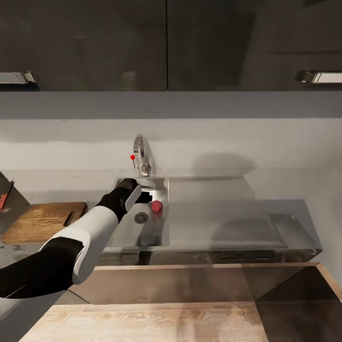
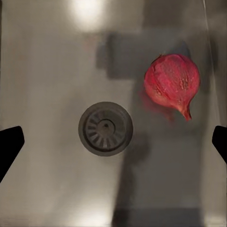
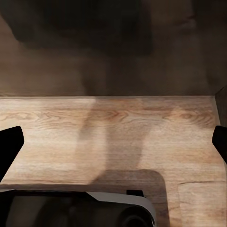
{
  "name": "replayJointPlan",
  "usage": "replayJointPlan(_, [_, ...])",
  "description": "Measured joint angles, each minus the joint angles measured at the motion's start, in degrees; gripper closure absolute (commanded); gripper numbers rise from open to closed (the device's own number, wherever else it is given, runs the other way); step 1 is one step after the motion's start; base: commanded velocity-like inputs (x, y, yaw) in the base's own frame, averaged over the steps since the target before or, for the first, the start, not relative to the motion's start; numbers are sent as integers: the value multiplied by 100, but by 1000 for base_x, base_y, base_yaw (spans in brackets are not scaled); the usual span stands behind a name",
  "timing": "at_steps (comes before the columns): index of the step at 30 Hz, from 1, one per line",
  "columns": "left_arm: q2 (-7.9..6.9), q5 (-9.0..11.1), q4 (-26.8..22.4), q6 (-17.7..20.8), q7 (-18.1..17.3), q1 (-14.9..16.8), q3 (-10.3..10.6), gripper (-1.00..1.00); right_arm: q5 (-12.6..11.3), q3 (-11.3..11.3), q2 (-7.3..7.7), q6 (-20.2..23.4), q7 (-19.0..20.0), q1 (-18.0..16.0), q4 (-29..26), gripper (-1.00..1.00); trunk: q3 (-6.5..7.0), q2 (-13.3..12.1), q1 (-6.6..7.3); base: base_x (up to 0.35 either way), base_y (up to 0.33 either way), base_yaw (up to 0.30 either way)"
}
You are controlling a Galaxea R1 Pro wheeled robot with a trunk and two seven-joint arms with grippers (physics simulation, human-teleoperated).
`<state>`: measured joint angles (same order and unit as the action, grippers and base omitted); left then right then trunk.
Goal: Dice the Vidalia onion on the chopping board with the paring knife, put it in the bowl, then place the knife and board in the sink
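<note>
At the far left of the head view, the paring knife (image 1: 4, 195) is lying on the tabletop (image 1: 294, 209), its red handle just showing, beside the chopping board (image 1: 43, 221), which is sitting bare with nothing cut on it. Further right, the left end effector (image 1: 141, 195) is hanging over the sink (image 1: 213, 213) with its fingers spread wide and nothing between them. The Vidalia onion (image 2: 171, 82) is resting whole on the basin floor, near the drain (image 2: 105, 128). The right end effector (image 3: 113, 142) is also released, hovering over pale wood flooring. Judging by this, the task is barely beginning: fetching, dicing, bowling and clearing are all left.
</note>
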<state>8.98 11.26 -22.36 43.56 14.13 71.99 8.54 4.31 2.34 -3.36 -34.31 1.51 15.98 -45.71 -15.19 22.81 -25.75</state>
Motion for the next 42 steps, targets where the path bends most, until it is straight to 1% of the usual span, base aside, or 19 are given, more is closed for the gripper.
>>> replayJointPlan(16, [2,0,-2,0,-3,-5,0,-100,0,-3,0,0,8,0,0,-100,-120,0,0,14,-24,0])
replayJointPlan(24, [9,0,-1,0,-1,-5,0,-100,0,-2,0,0,8,0,-1,-100,-180,0,1,107,-116,0])
replayJointPlan(32, [5,0,-1,0,3,-5,0,-100,0,-3,-1,0,8,0,0,-100,-240,0,0,16,-17,0])
replayJointPlan(42, [7,0,0,0,-3,-5,0,-100,0,-4,-1,-1,8,0,0,-100,-258,1,1,13,-16,0])
